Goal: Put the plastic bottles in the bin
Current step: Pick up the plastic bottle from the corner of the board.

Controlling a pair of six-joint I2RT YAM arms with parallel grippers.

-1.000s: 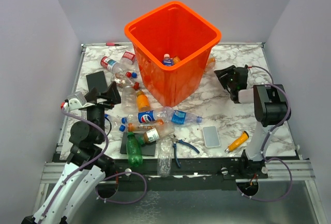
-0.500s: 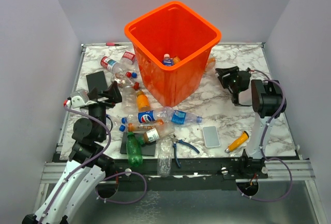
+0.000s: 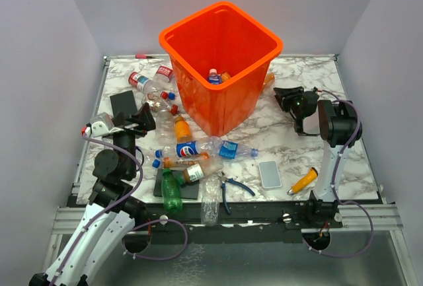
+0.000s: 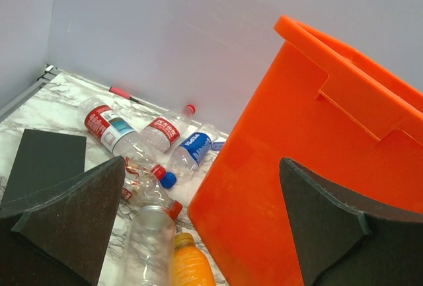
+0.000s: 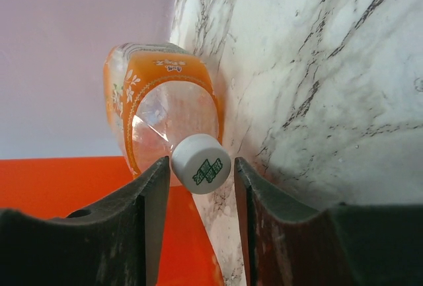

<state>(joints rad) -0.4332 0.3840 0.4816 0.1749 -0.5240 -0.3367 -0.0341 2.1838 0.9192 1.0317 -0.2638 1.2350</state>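
Top external view: the bin (image 3: 218, 111) stands upright at the upper middle of the frame, on the marble counter (image 3: 277, 137).
Inside the bin: a few bottles in the bin (image 3: 215, 74) show at its bottom; I cannot count them from here.
Loose bottles: most of the loose bottles (image 3: 198, 148) lie on their sides left of and below the bin. They run from the upper left of the counter down to its lower edge.
Green bottle: the green bottle (image 3: 171, 193) lies at the lower left, near the counter's lower edge.
Left gripper: the left gripper (image 3: 141, 119) hangs at the left of the frame, just beside a black pad (image 3: 123, 104). Its jaws are spread wide with nothing between them.
Left wrist view: the bin's wall fills the right half. Several bottles lie on the counter at the left and lower middle.
Right gripper: the right gripper (image 5: 201, 167) is right of the bin and points toward it.
Right wrist view: the jaws stand narrow, one on each side of the white cap (image 5: 201, 162) of the orange-label bottle (image 5: 162, 101).
Grip: the fingers (image 5: 149, 220) sit very close to the cap, but I cannot tell whether they press on it.
Orange-label bottle: it lies on its side on the counter, just beside the bin's right wall.
Lower right of the counter: blue-handled pliers (image 3: 232, 189), a pale flat slab (image 3: 269, 174) and an orange-handled tool (image 3: 303, 181) lie apart from one another.
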